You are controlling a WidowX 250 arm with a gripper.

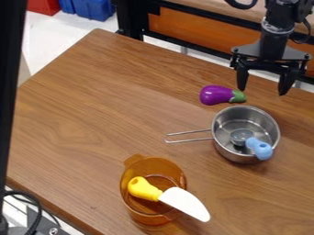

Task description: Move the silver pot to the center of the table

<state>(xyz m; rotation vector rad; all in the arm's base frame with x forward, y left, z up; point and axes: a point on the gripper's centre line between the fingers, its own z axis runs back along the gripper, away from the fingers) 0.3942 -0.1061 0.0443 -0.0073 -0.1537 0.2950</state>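
Two fingers spread apart, my hand released, tips pointing down, on the far side of the silver pot

From my remote seat I log purple toy eggplant, on its side, green cap to right. Lower in view, amber see-through pot, lug handle at upper left. Toy knife leans in it: yellow handle inside, white blade out over rim, tip toward lower right. I note blue-handled utensil, round grey head left of handle. Upper left: red bin beside blue bin.
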